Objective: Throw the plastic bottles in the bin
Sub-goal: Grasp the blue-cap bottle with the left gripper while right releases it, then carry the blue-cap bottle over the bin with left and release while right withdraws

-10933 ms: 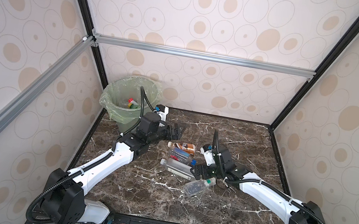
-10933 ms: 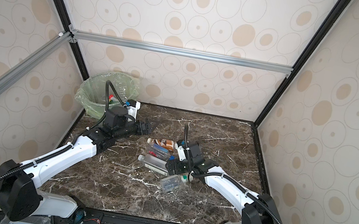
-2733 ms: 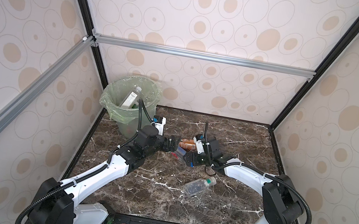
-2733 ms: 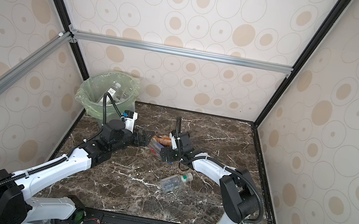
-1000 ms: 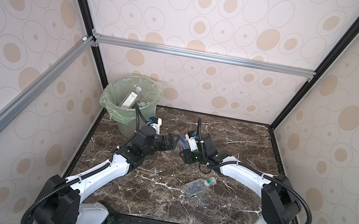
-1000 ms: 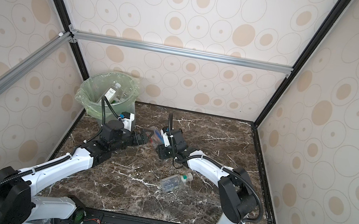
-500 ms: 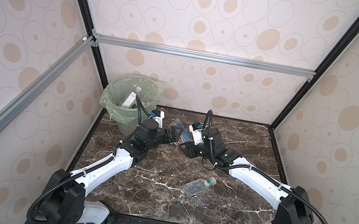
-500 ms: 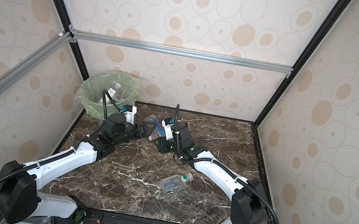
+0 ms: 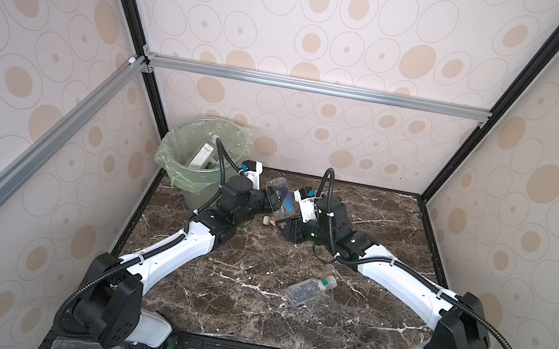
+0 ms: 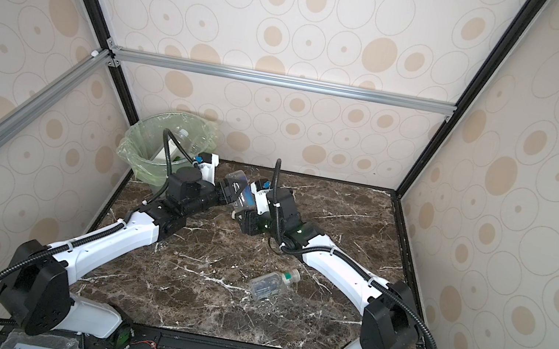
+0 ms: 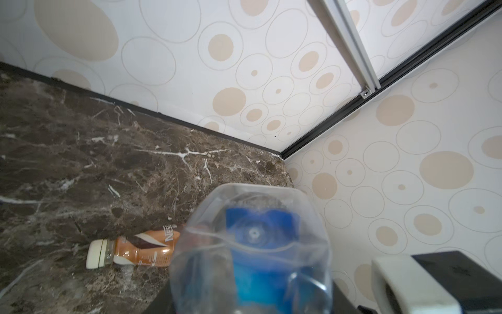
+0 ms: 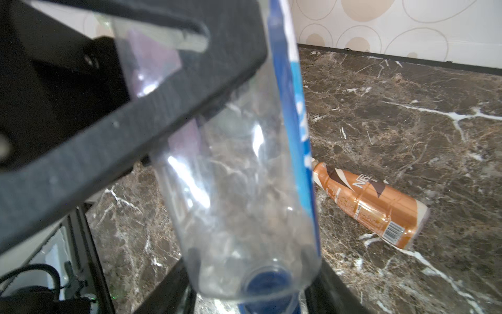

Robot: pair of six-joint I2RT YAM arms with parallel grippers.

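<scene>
Left gripper (image 9: pixel 270 199) | clamped on blue-labelled bottle (image 9: pixel 279 187) | right gripper (image 9: pixel 289 225) flanks its cap | cannot tell if gripping

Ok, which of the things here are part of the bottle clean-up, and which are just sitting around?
Part of the job:
- blue-label bottle, held up between the arms
- brown bottle, lying on the table
- green-capped bottle, lying on the table
- bin, with a white-label bottle in it

Just surroundings:
- table
- frame rail
- walls
</scene>
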